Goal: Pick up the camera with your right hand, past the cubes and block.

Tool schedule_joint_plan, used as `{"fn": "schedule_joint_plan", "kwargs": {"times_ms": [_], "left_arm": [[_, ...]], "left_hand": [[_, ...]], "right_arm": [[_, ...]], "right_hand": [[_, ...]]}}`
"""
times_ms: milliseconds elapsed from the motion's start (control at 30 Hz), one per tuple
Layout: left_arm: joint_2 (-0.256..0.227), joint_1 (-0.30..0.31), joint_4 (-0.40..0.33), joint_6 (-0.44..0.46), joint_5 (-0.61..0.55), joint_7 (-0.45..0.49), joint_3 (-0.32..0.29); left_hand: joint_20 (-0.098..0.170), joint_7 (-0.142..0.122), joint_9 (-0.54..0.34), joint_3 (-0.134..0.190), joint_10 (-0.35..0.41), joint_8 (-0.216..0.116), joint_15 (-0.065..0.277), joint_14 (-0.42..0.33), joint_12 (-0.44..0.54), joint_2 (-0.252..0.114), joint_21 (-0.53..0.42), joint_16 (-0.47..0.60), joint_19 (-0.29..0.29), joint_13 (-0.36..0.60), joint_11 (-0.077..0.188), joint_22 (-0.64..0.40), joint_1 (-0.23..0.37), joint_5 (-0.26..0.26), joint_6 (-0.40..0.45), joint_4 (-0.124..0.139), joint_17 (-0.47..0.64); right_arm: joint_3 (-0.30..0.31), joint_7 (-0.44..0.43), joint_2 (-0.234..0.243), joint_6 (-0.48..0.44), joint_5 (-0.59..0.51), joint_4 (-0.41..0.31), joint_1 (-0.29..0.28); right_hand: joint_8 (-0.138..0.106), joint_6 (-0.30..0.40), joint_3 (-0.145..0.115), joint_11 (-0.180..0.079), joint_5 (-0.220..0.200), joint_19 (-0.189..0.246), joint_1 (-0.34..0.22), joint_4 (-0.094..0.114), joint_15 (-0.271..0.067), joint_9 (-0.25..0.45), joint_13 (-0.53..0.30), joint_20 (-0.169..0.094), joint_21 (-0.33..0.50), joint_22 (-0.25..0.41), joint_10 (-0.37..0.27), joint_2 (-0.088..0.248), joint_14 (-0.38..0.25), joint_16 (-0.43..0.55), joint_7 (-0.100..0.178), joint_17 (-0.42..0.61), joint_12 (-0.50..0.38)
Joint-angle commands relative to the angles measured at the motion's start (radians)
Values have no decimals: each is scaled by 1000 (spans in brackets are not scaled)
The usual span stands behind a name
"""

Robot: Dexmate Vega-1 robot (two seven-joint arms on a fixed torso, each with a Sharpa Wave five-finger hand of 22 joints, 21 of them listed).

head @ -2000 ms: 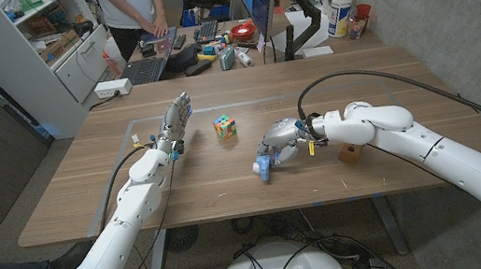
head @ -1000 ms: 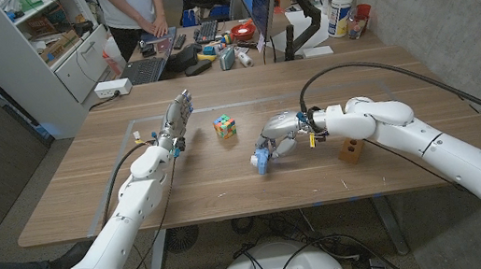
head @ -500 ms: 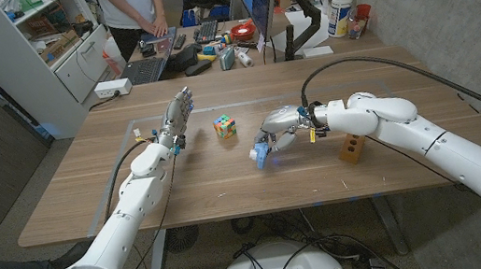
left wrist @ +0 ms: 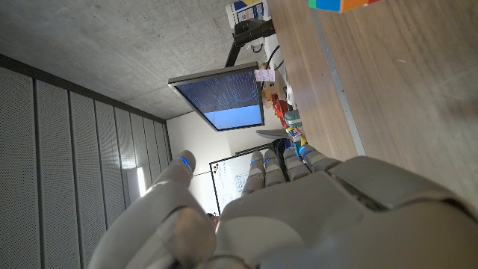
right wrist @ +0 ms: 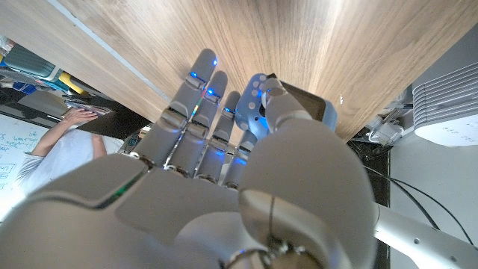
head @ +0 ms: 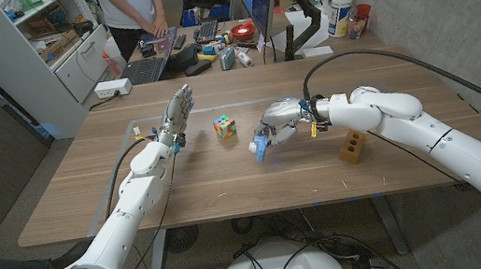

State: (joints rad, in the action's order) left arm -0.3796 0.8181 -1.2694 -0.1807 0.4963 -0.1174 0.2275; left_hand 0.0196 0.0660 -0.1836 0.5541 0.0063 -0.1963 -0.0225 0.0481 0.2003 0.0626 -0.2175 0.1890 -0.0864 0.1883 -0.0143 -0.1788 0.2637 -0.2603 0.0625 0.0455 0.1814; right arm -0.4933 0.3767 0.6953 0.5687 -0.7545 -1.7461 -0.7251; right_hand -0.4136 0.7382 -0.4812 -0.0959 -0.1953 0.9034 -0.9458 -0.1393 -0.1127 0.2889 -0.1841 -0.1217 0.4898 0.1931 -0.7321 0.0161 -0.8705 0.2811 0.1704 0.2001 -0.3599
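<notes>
Two hands are over the wooden desk, and only one is busy. The right hand holds the small blue camera with its fingers closed around it, above the middle of the desk; the wrist view shows the thumb pressed over the camera's body, which suggests a firm enclosing grip meant to keep it from slipping. It hangs between the colourful cube, which sits toward the far edge, and the wooden block nearer the right edge, so the pick looks essentially made. The left hand stands upright toward the far left part of the desk, fingers apart and holding nothing, apparently parked clear of the work. No container stands on this desk; bottles and clutter sit on another table beyond its far edge.
</notes>
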Motion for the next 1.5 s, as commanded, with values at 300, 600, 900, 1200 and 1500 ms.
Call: {"fn": "schedule_joint_plan", "kwargs": {"times_ms": [300,600,900,1200,1500], "left_arm": [[-12,6,-30,-1,-2,-1,-4],[-16,14,-53,-1,-2,6,-6],[-21,27,-76,0,0,13,-12],[-23,34,-83,-4,4,14,-15],[-22,30,-77,-9,7,7,-15]], "left_hand": [[-2,0,-6,-4,-6,-3,-4,5,4,-13,3,0,-1,4,0,-3,4,-4,3,2,3],[-2,2,-6,-6,-4,-3,-4,5,4,-14,4,0,-1,4,1,-3,5,-4,4,1,3],[-1,1,-6,-7,-5,-3,-4,6,4,-15,5,0,0,4,2,-3,5,-3,4,1,3],[-1,1,-6,-8,-4,-3,-2,5,4,-15,5,0,0,4,-3,-3,6,-3,5,1,3],[-2,2,-6,-9,-7,-3,-3,6,3,-16,6,0,0,4,-1,-4,6,-3,5,1,3]], "right_arm": [[48,-44,-8,-64,-11,-61,-25],[64,-25,5,-70,19,-85,-22],[78,-15,17,-63,23,-109,-10],[94,-14,27,-57,16,-138,-4],[107,-11,29,-59,12,-162,3]], "right_hand": [[1,4,11,2,2,11,-1,4,-114,5,-1,-84,8,1,-7,7,-15,-6,4,1,6],[3,6,15,0,3,13,-3,4,-116,7,-1,-84,9,1,-13,10,-21,-9,7,1,10],[3,10,17,0,4,15,-6,5,-117,8,-2,-83,10,1,-17,14,-25,-13,8,1,14],[5,11,21,-2,5,18,-7,5,-117,10,-2,-83,11,0,-19,15,-30,-16,10,1,18],[4,19,25,-6,6,24,-7,7,-117,11,-2,-82,13,-1,-27,18,-40,-17,8,1,21]]}}
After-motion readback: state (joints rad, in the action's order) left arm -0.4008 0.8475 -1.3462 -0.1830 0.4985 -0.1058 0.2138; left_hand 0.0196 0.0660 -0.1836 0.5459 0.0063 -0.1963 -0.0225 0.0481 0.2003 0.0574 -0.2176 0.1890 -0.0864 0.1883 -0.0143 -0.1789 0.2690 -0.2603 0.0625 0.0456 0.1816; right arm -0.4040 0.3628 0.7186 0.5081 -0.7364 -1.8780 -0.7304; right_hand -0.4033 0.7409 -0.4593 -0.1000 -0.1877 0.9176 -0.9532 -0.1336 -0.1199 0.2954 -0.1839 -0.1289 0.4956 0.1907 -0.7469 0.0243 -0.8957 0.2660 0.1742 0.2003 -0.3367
